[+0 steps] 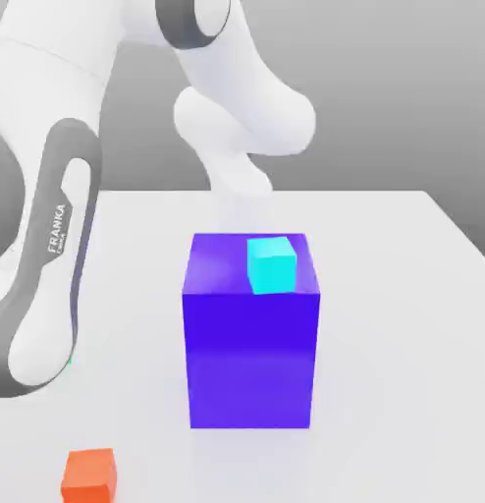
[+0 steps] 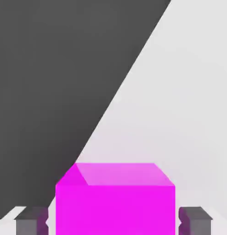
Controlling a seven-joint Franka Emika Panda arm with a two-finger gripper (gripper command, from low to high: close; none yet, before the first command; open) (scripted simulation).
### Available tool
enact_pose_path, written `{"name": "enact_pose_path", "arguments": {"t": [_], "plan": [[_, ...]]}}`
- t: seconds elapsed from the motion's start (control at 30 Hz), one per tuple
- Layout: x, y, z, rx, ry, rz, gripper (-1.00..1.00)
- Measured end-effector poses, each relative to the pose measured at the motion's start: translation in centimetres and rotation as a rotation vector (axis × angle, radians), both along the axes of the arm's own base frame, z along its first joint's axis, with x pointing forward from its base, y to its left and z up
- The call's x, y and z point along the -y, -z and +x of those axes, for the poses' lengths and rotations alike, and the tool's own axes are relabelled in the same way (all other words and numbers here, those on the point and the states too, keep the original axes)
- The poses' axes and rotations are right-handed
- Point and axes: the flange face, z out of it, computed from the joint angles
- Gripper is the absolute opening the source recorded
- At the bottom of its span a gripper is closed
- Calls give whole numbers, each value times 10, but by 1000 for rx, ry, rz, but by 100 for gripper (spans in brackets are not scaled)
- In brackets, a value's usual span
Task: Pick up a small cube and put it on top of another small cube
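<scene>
We are closing our gripper (image 2: 113, 220) around the pink cube (image 2: 114, 199), a finger (image 2: 31, 220) near each side. Next we are lifting it straight up, we think.

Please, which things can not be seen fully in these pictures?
- Exterior view: the blue block hides the lower end of the arm.
- Hand view: the picture's edge cuts off the pink cube.
- Exterior view: the picture's edge cuts off the base of the orange cube.
</scene>
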Motion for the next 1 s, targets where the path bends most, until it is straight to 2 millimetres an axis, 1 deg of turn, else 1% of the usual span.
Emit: {"name": "enact_pose_path", "arguments": {"t": [0.03,0.07,0.1,0.13,0.2,0.23,0.37,0.5,0.6,0.73,0.8,0.9,0.97,1.0], "plan": [[0,0,0,1,0,0,-100],[0,6,0,0,1,0,-100],[0,1,0,-1,1,0,-100],[0,-10,0,-1,1,1,-100],[0,-39,0,0,1,1,-100],[1,-51,-4,0,17,1,-100],[11,-74,-50,3,213,6,-100],[16,-89,-102,5,434,9,-100],[16,-97,-142,5,601,10,-100],[9,-105,-195,4,824,9,-100],[7,-108,-226,4,949,8,-100],[-4,-110,-266,2,1121,5,-100],[-15,-108,-285,1,1214,2,-100],[-18,-101,-289,1,1234,1,-100]]}}
